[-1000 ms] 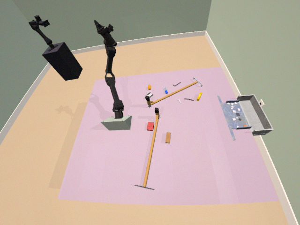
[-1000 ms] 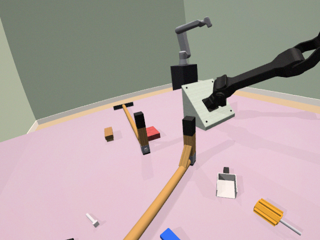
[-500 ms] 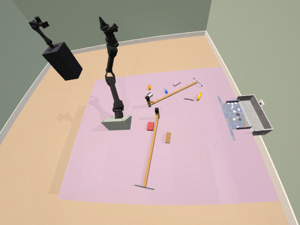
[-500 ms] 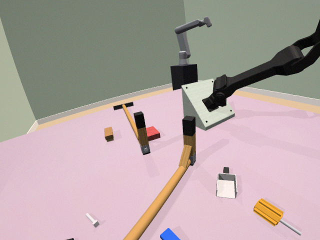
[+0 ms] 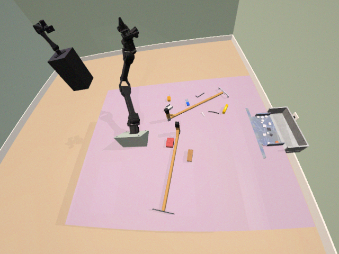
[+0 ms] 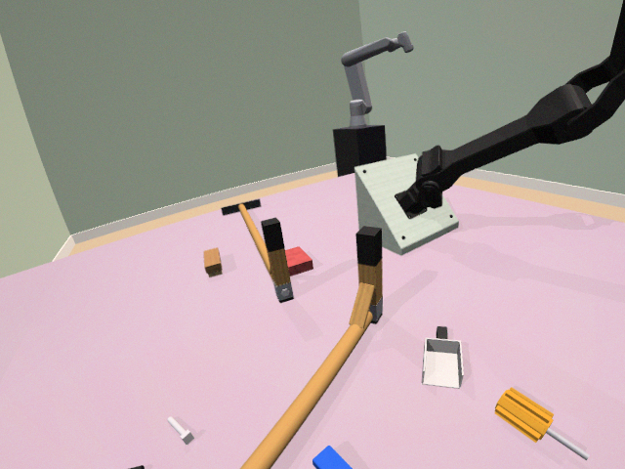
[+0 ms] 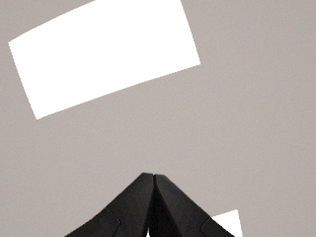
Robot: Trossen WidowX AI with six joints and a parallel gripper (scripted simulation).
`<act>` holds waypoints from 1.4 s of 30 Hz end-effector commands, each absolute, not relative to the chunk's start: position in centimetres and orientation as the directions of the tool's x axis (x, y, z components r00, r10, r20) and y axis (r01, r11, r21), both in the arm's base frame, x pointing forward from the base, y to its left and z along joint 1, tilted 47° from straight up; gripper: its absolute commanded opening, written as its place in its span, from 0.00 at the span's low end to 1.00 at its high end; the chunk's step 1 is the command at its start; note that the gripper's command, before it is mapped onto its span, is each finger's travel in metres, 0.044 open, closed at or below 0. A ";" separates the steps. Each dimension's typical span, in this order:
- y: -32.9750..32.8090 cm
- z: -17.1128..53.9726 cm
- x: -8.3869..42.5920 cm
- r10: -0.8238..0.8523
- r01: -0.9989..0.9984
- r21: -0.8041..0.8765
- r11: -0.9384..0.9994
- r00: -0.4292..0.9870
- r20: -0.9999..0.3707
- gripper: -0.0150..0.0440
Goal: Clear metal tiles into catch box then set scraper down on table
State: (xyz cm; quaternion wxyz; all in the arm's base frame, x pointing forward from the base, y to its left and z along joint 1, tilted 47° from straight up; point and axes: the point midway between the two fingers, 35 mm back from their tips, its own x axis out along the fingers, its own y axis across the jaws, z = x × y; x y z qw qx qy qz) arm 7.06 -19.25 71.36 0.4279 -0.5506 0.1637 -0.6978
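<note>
My gripper (image 5: pixel 119 19) (image 7: pixel 154 176) is shut and empty, raised high above the table, far from the tools. A long wooden-handled tool (image 5: pixel 170 173) (image 6: pixel 255 233) with a flat dark blade, which looks like the scraper, lies with its blade at the front and its black-topped grip upright. A second long tool (image 5: pixel 197 105) (image 6: pixel 308 399) has a grey head with bent ends and a similar upright grip. Several small light and dark tiles (image 5: pixel 264 126) lie on the steel plate (image 5: pixel 257 133) at the right. The catch box (image 5: pixel 296 128) adjoins its far end; I see no tiles inside.
A red block (image 5: pixel 170 142) (image 6: pixel 299 260) and a brown block (image 5: pixel 189 155) (image 6: pixel 212 261) lie near the first tool. A small dustpan (image 5: pixel 168 107) (image 6: pixel 441 368), an orange screwdriver (image 5: pixel 168 98) (image 6: pixel 524 414), a blue item (image 5: pixel 187 102) and a yellow item (image 5: pixel 225 108) lie around the second tool.
</note>
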 end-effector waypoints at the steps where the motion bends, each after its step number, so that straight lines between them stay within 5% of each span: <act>1: -20.5 70.4 9.0 -0.796 0.400 -0.738 -0.543 0.033 0.604 0.25; 42: -26.5 59.4 21.6 -0.844 0.202 -0.962 -0.186 0.468 0.262 0.25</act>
